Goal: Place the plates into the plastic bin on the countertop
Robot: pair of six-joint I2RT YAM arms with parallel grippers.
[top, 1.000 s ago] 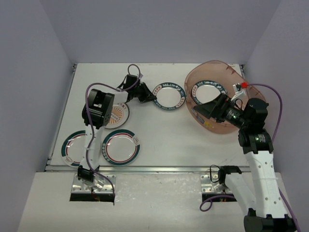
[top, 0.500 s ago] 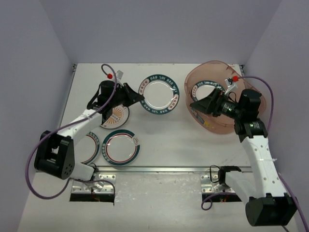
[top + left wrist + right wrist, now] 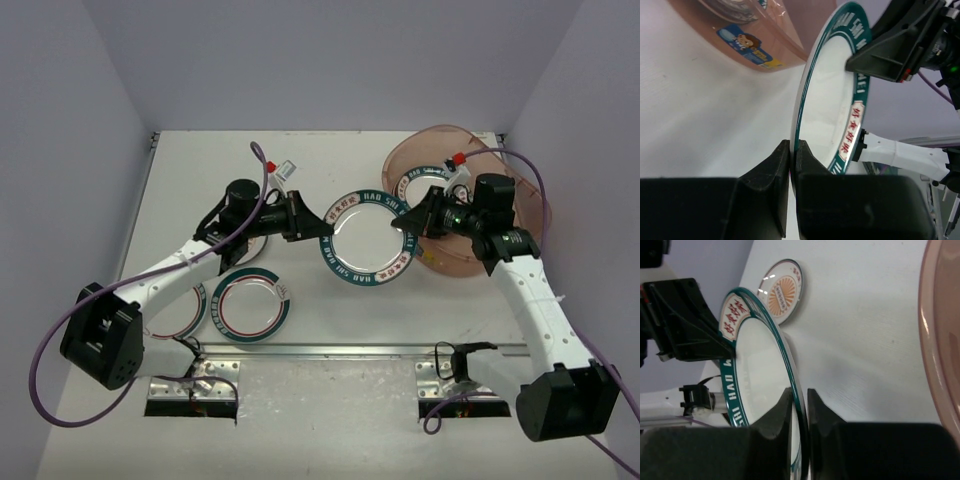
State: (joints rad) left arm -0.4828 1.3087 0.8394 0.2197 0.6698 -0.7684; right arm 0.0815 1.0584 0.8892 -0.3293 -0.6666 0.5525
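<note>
My left gripper (image 3: 791, 150) is clenched on the teal-rimmed plate (image 3: 368, 238), aloft just left of the plastic bin (image 3: 452, 262), and my right gripper (image 3: 798, 396) straddles its right rim, whether biting I cannot tell, so releasing left early could drop it.

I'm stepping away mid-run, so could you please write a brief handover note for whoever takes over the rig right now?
Left gripper: shut on one rim of the lettered plate, held in the air.
Right gripper: jaws straddle its opposite rim; clamped or not, cannot tell.
Bin: far right of the countertop, with at least one binned plate.
Countertop, left side: sunburst plate, red-ringed plate, third plate, partly hidden.
Left to do: probably complete the hand-off, bin the lettered plate, then the other three.
</note>
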